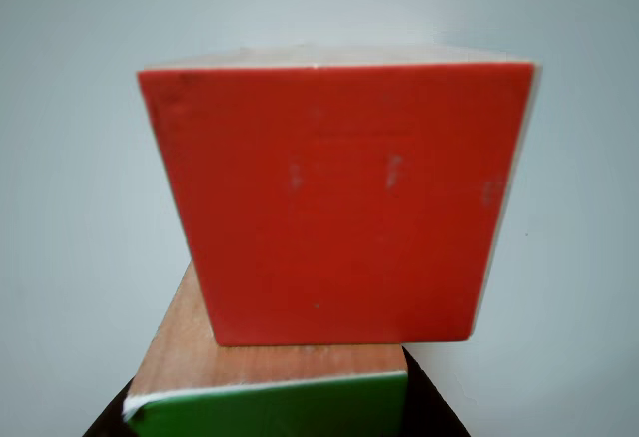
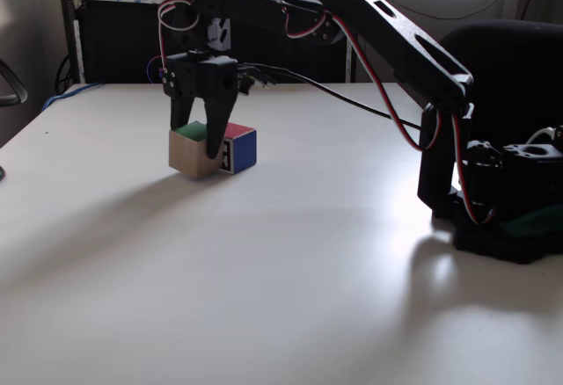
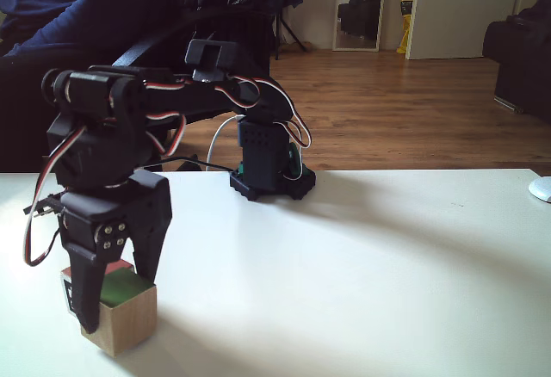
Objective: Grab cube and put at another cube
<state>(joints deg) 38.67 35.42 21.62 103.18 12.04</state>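
Note:
The cube (image 2: 189, 158), wood with a green top, rests on the white table (image 2: 264, 271) at the far left in a fixed view. Another cube (image 2: 242, 148), red on top with a blue side, stands right against it on the right. My gripper (image 2: 195, 134) reaches down over the green-topped cube, one finger on each side, shut on it. In the second fixed view the gripper (image 3: 119, 295) straddles the same cube (image 3: 129, 321), which mostly hides its neighbour. The other view looks close at the red face (image 1: 334, 203), with the green-faced cube (image 1: 270, 362) just below it.
The arm's base (image 2: 501, 218) sits at the table's right edge, in front of a black chair (image 2: 519, 77). Dark shelving with cables runs behind the table. A small white object (image 3: 541, 189) lies at the table's right edge in a fixed view.

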